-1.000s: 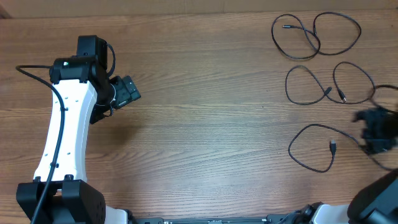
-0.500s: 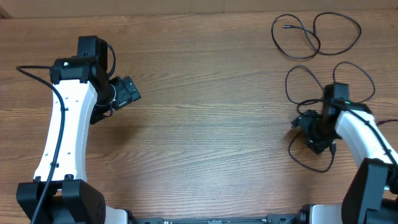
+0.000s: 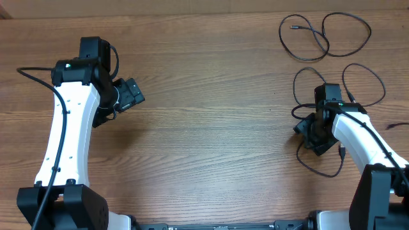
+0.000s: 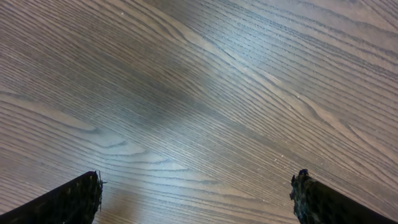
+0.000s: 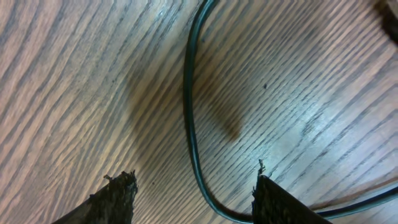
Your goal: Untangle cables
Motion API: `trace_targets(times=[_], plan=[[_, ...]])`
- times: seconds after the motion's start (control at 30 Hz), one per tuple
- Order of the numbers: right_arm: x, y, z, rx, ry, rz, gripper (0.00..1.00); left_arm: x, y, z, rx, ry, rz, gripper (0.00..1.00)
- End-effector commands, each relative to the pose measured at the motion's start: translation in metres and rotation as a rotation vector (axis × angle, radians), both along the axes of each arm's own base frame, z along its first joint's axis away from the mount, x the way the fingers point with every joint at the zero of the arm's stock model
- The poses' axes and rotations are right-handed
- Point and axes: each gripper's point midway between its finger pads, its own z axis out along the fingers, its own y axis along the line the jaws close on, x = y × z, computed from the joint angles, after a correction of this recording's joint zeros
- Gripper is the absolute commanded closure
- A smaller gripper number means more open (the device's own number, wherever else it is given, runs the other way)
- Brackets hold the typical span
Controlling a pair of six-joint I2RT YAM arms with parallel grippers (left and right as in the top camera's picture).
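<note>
Three thin black cables lie apart at the right of the table in the overhead view: a far one, a middle one and a near loop. My right gripper sits low over the upper left part of the near loop, and its arm hides part of the middle cable. In the right wrist view the gripper is open, and a cable runs on the wood between its fingers. My left gripper is far away at the left. It is open and empty over bare wood.
The wooden table fills the view. The left arm's white link reaches up the left side, with its own thick black wire trailing along it. The right arm's white link crosses the lower right corner.
My right arm has swung left from the table's right edge and come over the near cable loop. The left arm has not moved.
</note>
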Motion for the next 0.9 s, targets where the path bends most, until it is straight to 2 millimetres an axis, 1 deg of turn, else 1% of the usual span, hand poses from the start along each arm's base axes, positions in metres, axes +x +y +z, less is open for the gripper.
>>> trace_targets(times=[0.0, 0.17, 0.23, 0.33, 0.5, 0.6, 0.63, 0.7, 0.87], plan=[[-0.004, -0.003, -0.008, -0.022, 0.032, -0.011, 0.4, 0.0, -0.001, -0.005, 0.012, 0.014, -0.026, 0.0], [-0.008, -0.002, -0.023, -0.015, 0.084, -0.017, 0.42, 0.0, -0.001, -0.005, 0.012, 0.011, -0.026, 0.01], [-0.007, 0.0, -0.028, -0.004, 0.089, -0.021, 0.42, 0.0, -0.001, -0.005, 0.013, 0.013, -0.026, 0.0], [-0.003, 0.004, -0.033, 0.021, 0.08, -0.02, 0.47, 0.0, -0.001, -0.005, 0.013, 0.012, -0.026, 0.01], [0.002, 0.003, -0.034, 0.016, 0.063, -0.02, 0.67, -0.001, -0.001, -0.005, 0.013, 0.016, -0.026, 0.0], [0.006, 0.0, -0.034, 0.004, 0.045, -0.018, 0.81, -0.001, -0.001, -0.005, 0.013, 0.016, -0.026, 0.0], [0.008, -0.001, -0.033, 0.001, 0.037, -0.013, 0.88, -0.001, -0.001, -0.005, 0.013, 0.016, -0.026, 0.01], [0.012, -0.002, -0.033, -0.001, 0.025, -0.01, 0.96, -0.001, -0.001, -0.005, 0.013, 0.016, -0.026, 0.0], [0.029, -0.005, -0.02, -0.009, -0.014, 0.048, 0.96, -0.001, -0.001, -0.005, 0.013, 0.016, -0.026, 0.0]])
